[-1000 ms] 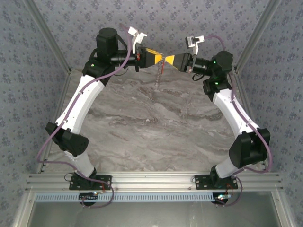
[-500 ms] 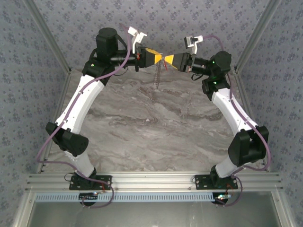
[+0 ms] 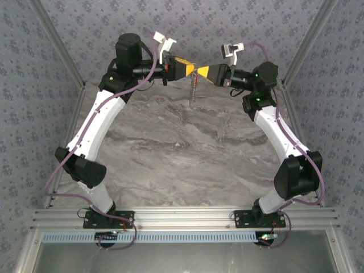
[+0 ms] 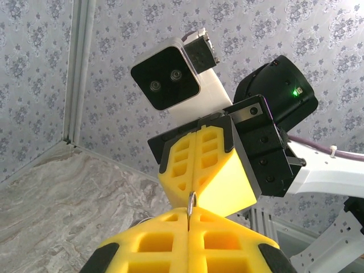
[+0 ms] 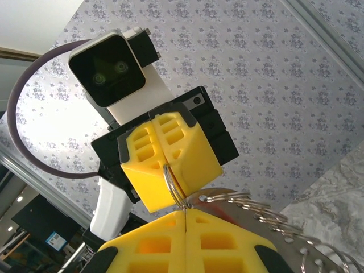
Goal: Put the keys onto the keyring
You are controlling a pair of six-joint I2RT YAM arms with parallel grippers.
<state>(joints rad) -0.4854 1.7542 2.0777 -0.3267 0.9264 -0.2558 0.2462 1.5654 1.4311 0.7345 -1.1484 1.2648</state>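
Note:
Both grippers meet tip to tip, high above the back of the marble table. My left gripper (image 3: pixel 193 69) (image 4: pixel 189 216) is shut on the keyring (image 5: pixel 172 185) (image 4: pixel 192 199), a thin steel loop standing edge-on out of its yellow fingers. My right gripper (image 3: pixel 199 71) (image 5: pixel 186 213) is shut, its tips against the ring's free edge; whether it pinches the ring I cannot tell. A flat metal strip (image 5: pixel 250 207) with a reddish tint hangs off the ring beside those tips, with several thin loops (image 5: pixel 273 215) trailing from it. From above, this bundle (image 3: pixel 193 91) dangles below the tips.
The grey marble table (image 3: pixel 182 148) lies well below both grippers. Patterned walls (image 3: pixel 227 23) close the back and sides, with aluminium posts (image 3: pixel 57 45) at the corners. The arm bases sit on the rail (image 3: pixel 182 216) at the near edge.
The right gripper has edged left against the left gripper's tip and its jaws have closed a little further. The hanging bundle has swung slightly to the right. The left arm has stayed still.

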